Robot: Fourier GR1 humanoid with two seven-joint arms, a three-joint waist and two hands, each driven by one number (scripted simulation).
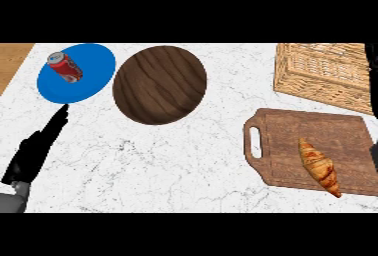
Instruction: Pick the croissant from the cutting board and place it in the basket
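Croissant on cutting board

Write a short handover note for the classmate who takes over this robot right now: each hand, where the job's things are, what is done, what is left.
Left hand: open, fingers straight, resting at the counter's left edge, holding nothing.
Right hand: only a dark sliver at the right edge; state cannot be told.
Croissant: lying on the cutting board, untouched.
Basket: top right, behind the board.
Done: nothing yet.
Left: grasp the croissant, lift it, put it in the basket.
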